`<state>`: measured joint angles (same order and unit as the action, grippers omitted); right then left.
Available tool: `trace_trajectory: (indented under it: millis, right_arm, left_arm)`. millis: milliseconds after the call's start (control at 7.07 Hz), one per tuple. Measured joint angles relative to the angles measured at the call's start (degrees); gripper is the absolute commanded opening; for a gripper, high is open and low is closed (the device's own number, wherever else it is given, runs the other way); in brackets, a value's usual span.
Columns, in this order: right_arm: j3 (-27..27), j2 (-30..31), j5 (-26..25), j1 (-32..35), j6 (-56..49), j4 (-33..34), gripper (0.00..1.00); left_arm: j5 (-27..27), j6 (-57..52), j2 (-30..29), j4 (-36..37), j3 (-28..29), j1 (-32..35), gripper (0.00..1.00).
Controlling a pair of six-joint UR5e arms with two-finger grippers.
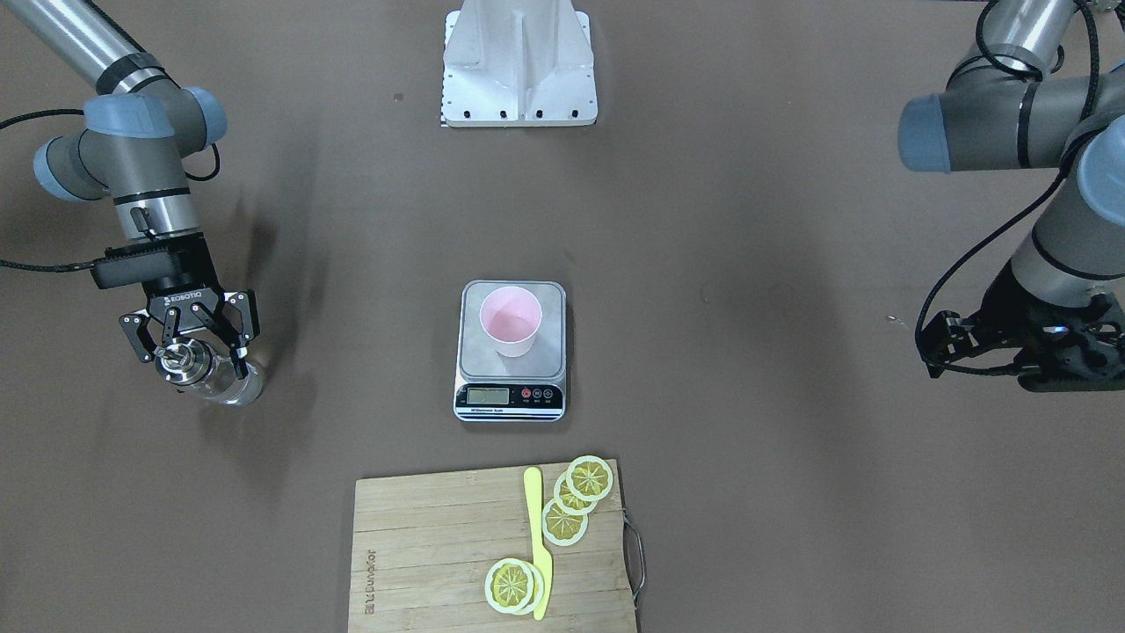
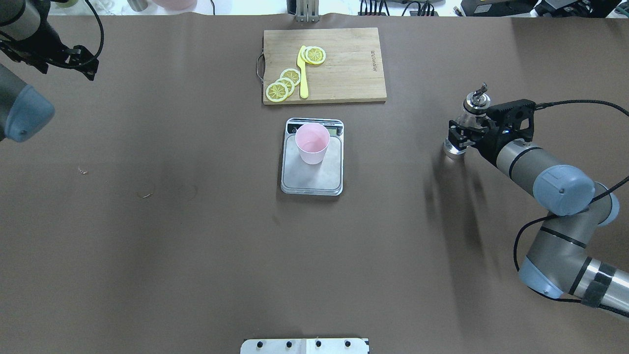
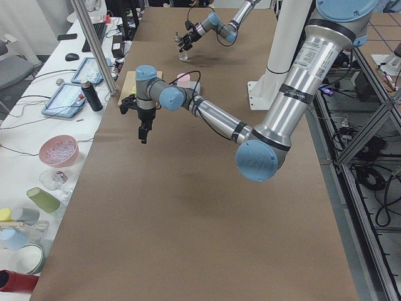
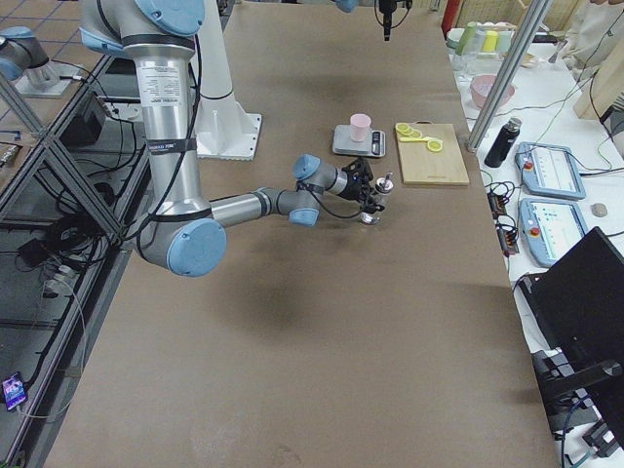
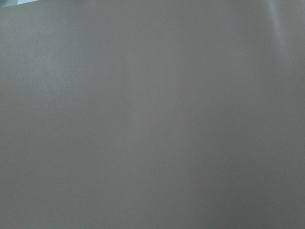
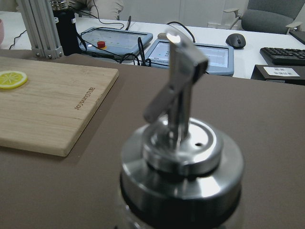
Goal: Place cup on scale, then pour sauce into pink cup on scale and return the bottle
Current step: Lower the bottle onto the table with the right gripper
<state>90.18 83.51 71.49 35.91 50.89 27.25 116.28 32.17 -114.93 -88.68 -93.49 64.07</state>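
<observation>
The pale pink cup (image 1: 511, 318) stands upright on the steel scale (image 1: 479, 356) at the table's middle; both also show in the overhead view, cup (image 2: 312, 142) and scale (image 2: 295, 177). The clear glass bottle (image 1: 220, 378) with its metal spout cap (image 6: 178, 143) stands on the table at the robot's right. My right gripper (image 1: 200, 354) is around it, jaws spread on either side of the glass. Clear liquid shows in the bottle. My left gripper (image 3: 143, 135) hangs high over the table's far-left part; I cannot tell whether it is open or shut.
A wooden cutting board (image 2: 344, 73) with lemon slices (image 2: 285, 83) and a yellow knife (image 2: 303, 73) lies just beyond the scale. The robot's white base (image 1: 518, 61) is at the near edge. Tablets and cables lie past the table's far edge.
</observation>
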Motion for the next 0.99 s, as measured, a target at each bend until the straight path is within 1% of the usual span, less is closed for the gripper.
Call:
trace_trajectory:
  millis: [141,283,990]
  right_arm:
    - [0.0,0.0,0.4,0.0,-0.2,0.0,0.78]
    - [0.0,0.0,0.6,0.0,-0.4,0.0,1.00]
    - [0.9,0.8,0.7,0.1,-0.6,-0.1,1.00]
  left_arm:
    - [0.0,0.0,0.0,0.0,0.0,0.0,0.99]
    - [0.0,0.0,0.0,0.0,0.0,0.0,0.99]
    - [0.0,0.0,0.1,0.0,0.0,0.0,0.99]
